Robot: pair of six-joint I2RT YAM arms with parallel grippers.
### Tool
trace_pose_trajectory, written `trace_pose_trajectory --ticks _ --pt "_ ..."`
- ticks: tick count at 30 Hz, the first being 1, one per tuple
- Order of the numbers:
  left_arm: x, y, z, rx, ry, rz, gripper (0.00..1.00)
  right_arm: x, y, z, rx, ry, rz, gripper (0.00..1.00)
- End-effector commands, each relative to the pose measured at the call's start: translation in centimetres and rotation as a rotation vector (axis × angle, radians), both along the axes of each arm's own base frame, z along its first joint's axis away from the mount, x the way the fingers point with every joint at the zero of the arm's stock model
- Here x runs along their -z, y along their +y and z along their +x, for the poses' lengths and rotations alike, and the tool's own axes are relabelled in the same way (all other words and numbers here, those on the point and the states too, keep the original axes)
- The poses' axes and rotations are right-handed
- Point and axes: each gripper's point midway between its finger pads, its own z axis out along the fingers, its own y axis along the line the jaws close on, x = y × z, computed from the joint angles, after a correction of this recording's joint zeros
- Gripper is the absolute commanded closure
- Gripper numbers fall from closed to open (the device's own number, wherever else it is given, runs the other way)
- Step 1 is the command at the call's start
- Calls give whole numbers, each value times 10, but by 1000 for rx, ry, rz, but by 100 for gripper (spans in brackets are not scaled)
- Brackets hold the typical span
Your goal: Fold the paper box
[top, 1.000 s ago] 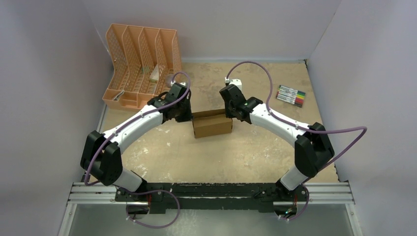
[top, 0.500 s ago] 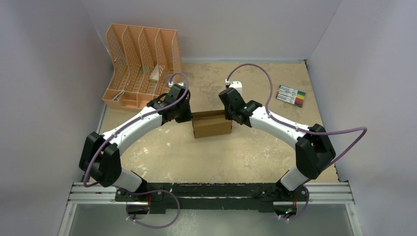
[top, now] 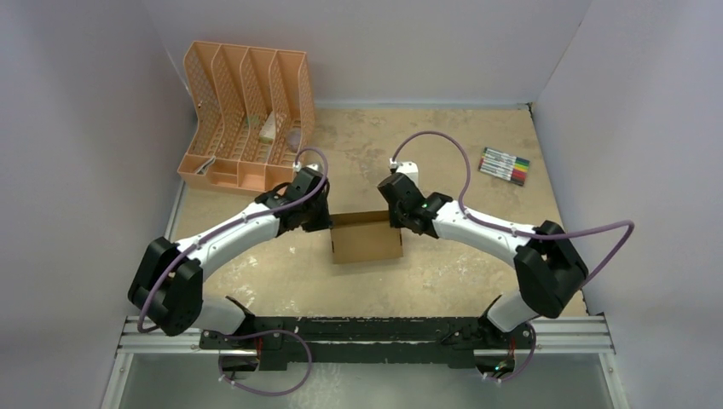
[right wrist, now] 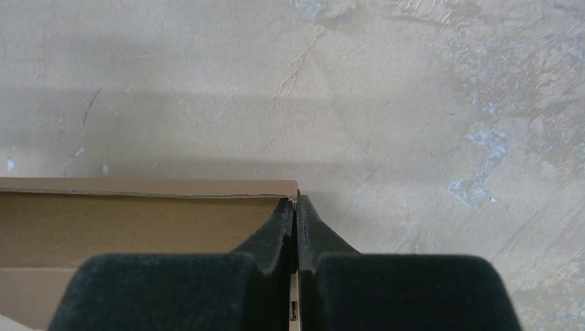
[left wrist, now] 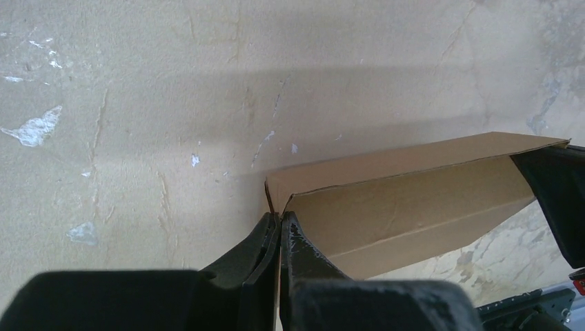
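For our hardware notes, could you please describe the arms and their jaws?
The left arm and right arm share white links, chunky black joints and a looping purple cable each. Their jaws are black, tapering to thin tips.

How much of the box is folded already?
The box already stands up as a carton, not a flat sheet. Right now the left gripper and the right gripper each pinch one end of it. Its top looks open, so closing it seems to be what is left.
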Motion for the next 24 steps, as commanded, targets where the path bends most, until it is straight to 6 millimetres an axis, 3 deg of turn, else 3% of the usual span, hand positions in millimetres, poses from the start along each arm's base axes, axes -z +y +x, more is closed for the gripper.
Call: trace_pose_trajectory --ticks 1,4,10,15,24 --pt "-14 -1 1 -7 -78 -44 100 -29 1 1 31 -87 99 100" --pt "-21 -3 3 -9 -103 -69 100 -38 3 1 13 -118 137 94" --pt "-23 -5 4 5 -111 -71 100 -51 9 -8 -65 -114 164 66" --pt "-25 -3 3 16 -129 -58 100 -74 7 -14 -200 -176 144 48" --pt "-37 -5 12 66 -213 -44 100 -95 30 -24 -512 -230 114 27"
